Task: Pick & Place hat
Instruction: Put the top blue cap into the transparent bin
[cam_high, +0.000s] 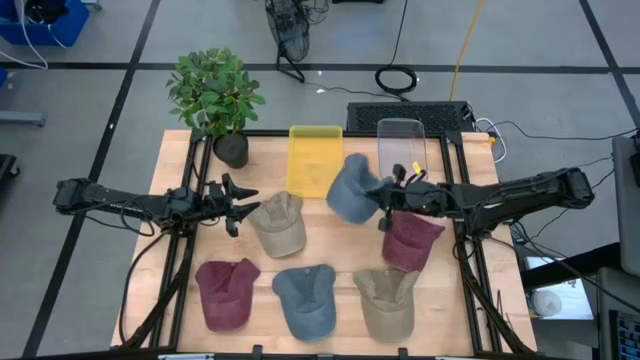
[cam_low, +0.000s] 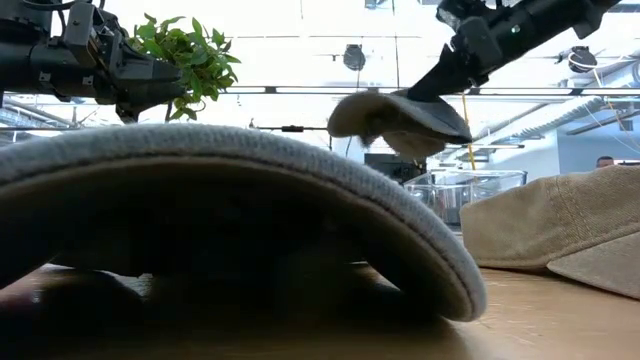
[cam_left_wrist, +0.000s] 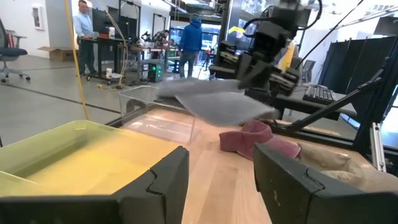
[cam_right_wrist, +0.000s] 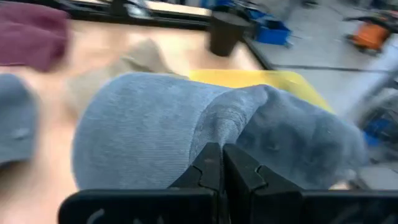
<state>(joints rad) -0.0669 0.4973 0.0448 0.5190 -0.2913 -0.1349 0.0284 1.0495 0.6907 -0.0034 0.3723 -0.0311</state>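
Note:
My right gripper (cam_high: 383, 192) is shut on a blue-grey corduroy hat (cam_high: 350, 187) that is lifted over the table, between the yellow bin (cam_high: 314, 158) and the clear bin (cam_high: 402, 143). The same hat (cam_right_wrist: 205, 127) fills the right wrist view and shows raised in the low view (cam_low: 400, 115). My left gripper (cam_high: 245, 195) hangs open above the table's left half, beside a tan hat (cam_high: 279, 222). Five other hats lie flat on the wood: a maroon one (cam_high: 411, 238) under my right arm, and maroon (cam_high: 226, 291), blue (cam_high: 305, 299) and tan (cam_high: 387, 301) ones along the near edge. My right gripper pinches the blue-grey hat at a gathered fold of its crown (cam_right_wrist: 217, 134), between its two fingers (cam_right_wrist: 208, 163). The fingers come at it roughly level from the table's right side. The hat is lifted clear of the table, with its brim (cam_low: 375, 108) reaching toward the left.
A potted plant (cam_high: 215, 95) stands at the table's far left corner. A black textured object and cables lie beyond the far edge. People stand in the room behind the table (cam_left_wrist: 84, 28). Bare wood shows between the bins and the hats.

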